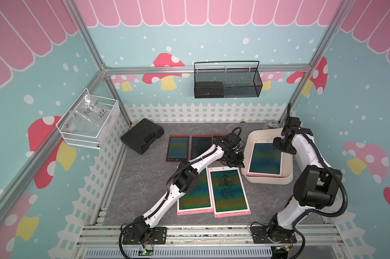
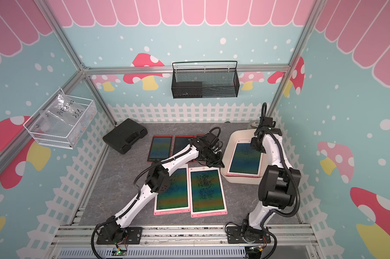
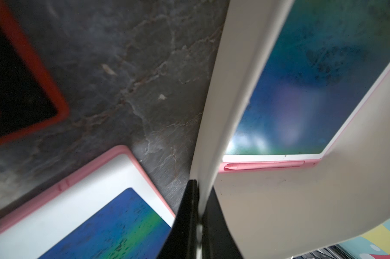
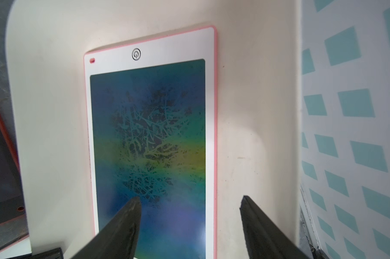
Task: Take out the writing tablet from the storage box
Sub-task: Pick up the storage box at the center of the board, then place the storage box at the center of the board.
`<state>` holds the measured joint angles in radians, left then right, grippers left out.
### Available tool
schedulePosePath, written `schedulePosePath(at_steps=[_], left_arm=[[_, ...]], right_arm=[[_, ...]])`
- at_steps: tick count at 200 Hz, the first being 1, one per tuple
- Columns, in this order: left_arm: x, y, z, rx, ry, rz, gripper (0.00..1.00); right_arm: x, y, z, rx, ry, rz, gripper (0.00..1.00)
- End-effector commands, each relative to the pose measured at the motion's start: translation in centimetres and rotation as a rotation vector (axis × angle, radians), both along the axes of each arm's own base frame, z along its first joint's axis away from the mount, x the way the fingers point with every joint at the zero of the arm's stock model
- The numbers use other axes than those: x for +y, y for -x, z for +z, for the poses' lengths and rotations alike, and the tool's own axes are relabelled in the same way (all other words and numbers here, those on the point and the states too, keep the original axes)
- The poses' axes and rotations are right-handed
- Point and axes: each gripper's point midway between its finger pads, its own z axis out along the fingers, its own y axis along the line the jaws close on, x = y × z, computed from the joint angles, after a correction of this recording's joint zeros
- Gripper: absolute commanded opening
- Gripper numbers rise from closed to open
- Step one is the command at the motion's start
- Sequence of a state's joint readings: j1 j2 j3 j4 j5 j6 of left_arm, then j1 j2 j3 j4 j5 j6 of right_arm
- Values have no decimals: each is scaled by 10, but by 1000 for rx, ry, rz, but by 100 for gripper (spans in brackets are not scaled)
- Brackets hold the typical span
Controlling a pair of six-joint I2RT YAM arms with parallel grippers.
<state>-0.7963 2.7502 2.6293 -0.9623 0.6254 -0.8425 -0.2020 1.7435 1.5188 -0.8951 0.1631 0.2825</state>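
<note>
Cream plastic is what my left tool (image 3: 200, 188) is pinching: its jaws are pressed onto the wall of the storage box (image 1: 270, 180) on the side toward the left arm. The box sits on the right part of the desk (image 1: 144, 179), and the writing tablet (image 1: 265, 159) lies flat inside it, screen up.

My right tool (image 4: 189, 198) hovers over the tablet with its jaws spread, one finger above the screen and one above the box floor beside the pink edge. To do this well, I'd anchor the box, straddle that long edge and tip the tablet up rather than scrape the screen.

I can't judge the fingertips' height above the tablet, or whether there is any gap under its edge. In both top views the right arm covers the tablet's far corner.
</note>
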Motion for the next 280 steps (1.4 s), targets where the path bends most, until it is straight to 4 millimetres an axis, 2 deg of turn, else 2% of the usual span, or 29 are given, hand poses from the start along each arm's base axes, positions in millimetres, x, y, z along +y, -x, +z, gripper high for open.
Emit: schedulePosePath(at_steps=[1, 25, 68, 72, 88, 90, 94, 106, 138, 163, 211, 236, 239, 248, 280], left_arm=[[23, 0, -15, 55, -107, 59, 7], [23, 0, -11, 49, -102, 60, 7], [20, -2, -4, 39, -84, 62, 7], [19, -2, -3, 38, -80, 62, 8], [18, -2, 0, 33, -72, 60, 8], [18, -2, 1, 33, -72, 60, 8], [18, -2, 1, 31, -72, 60, 9], [17, -2, 2, 30, -70, 60, 9], [11, -6, 8, 21, -37, 68, 10], [10, -5, 7, 28, -29, 63, 10], [-1, -4, 14, 29, 16, 61, 10], [-5, -3, 16, 33, 28, 61, 10], [-5, -4, 16, 33, 31, 61, 10], [-7, -2, 16, 37, 34, 59, 10], [-11, 0, 19, 32, 43, 54, 10]], right_arm=[[3, 10, -34, 118, -33, -12, 73], [-3, 16, -57, 195, -15, -48, 73], [-7, 21, -72, 214, -30, -72, 73], [-8, 24, -86, 244, -41, -78, 73], [-11, 24, -95, 213, -49, -80, 73], [-12, 22, -88, 188, -41, -79, 73], [-13, 22, -86, 175, -34, -77, 73], [-13, 22, -92, 174, -40, -60, 73], [-6, 24, -114, 150, -91, -36, 73], [-5, 35, -129, 172, -100, -36, 74], [-4, 45, -144, 185, -157, -65, 73], [4, 49, -151, 186, -201, -68, 73], [6, 53, -161, 215, -215, -72, 73], [10, 55, -166, 225, -235, -73, 73], [23, 53, -170, 208, -310, -53, 72]])
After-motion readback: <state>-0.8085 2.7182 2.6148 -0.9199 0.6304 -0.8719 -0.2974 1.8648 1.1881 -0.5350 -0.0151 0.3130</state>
